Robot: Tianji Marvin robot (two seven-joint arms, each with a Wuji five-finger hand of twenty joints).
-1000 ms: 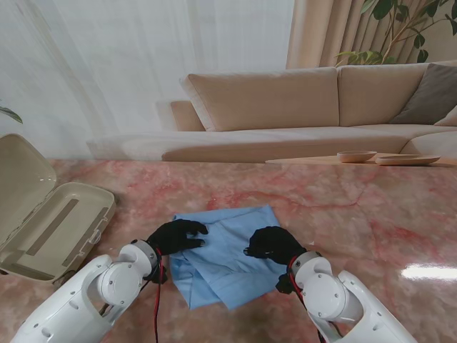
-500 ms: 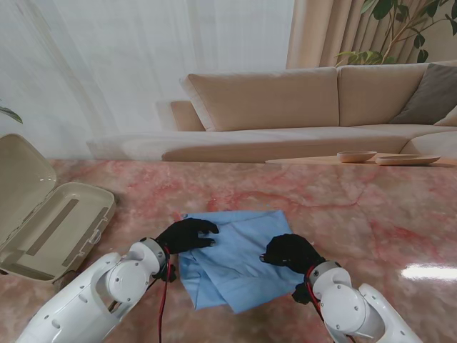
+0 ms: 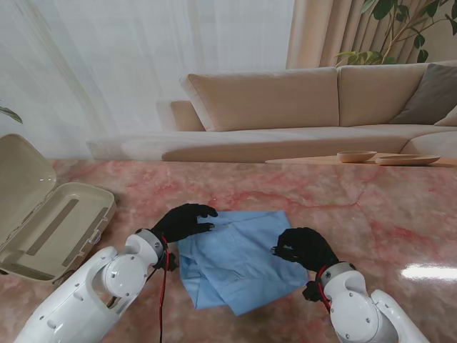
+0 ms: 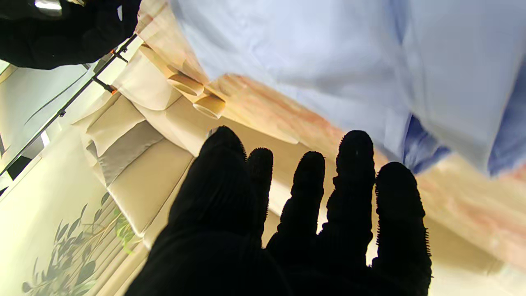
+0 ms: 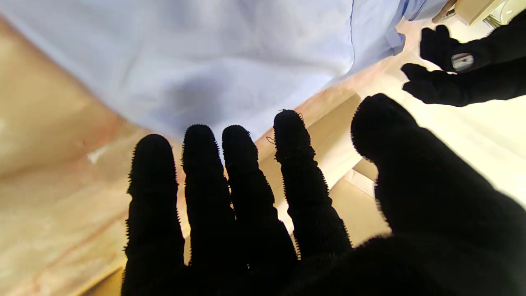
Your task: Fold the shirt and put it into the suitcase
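A light blue shirt (image 3: 239,257), folded into a rough rectangle, lies on the marble table (image 3: 343,207) in front of me. My left hand (image 3: 184,221) hovers at its far left corner, fingers spread, holding nothing. My right hand (image 3: 305,247) hangs at the shirt's right edge, fingers apart and empty. The open beige suitcase (image 3: 50,229) lies at the table's left edge, lid raised. In the left wrist view the shirt (image 4: 328,61) fills the area beyond my fingers (image 4: 353,164). In the right wrist view the shirt (image 5: 205,61) lies past my fingertips (image 5: 234,139), with my other hand (image 5: 452,78) beyond it.
A beige sofa (image 3: 285,107) runs behind the table. Two shallow bowls (image 3: 355,156) rest on a low wooden board at the far right. A red cable (image 3: 161,300) runs along my left forearm. Glare marks the table near the right edge (image 3: 428,271).
Both hands have lifted off the shirt and drawn apart, the left toward the far left corner, the right outward to the right. The shirt has shifted slightly right and lies flatter.
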